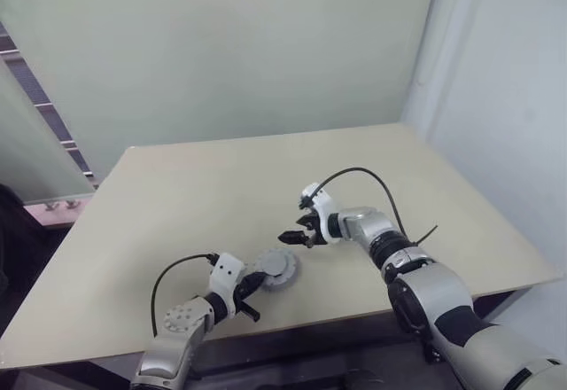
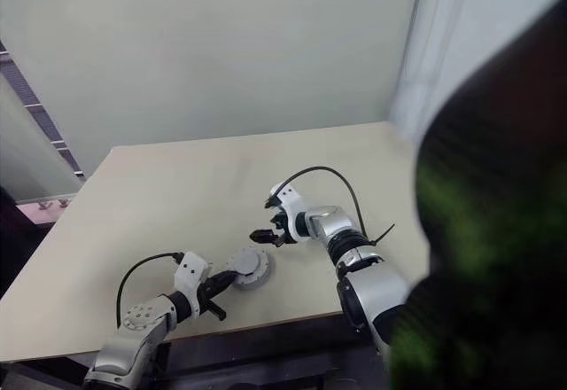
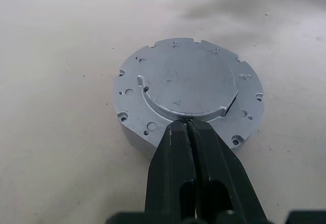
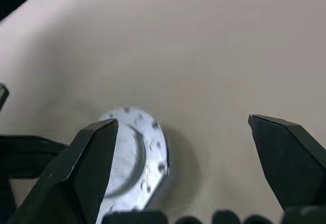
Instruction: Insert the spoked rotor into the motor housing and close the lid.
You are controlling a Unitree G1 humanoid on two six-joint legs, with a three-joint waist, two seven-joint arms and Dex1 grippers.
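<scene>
Motor housing point(image 1: 280, 269) lies on the table point(image 1: 177, 204), near its front edge and left of centre. Left gripper point(image 1: 255, 291) sits to the left of it, fingertips at its rim. Right gripper point(image 1: 296, 237) hangs just behind it, to the right.

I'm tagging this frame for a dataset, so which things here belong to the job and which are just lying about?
Job:
- housing, a grey metal disc, flat lid face up, no windings showing
- left gripper, shut, tips at the disc's left edge
- right gripper, open, apart from the disc

Lying about:
- nothing loose; there is just the table under the disc
</scene>
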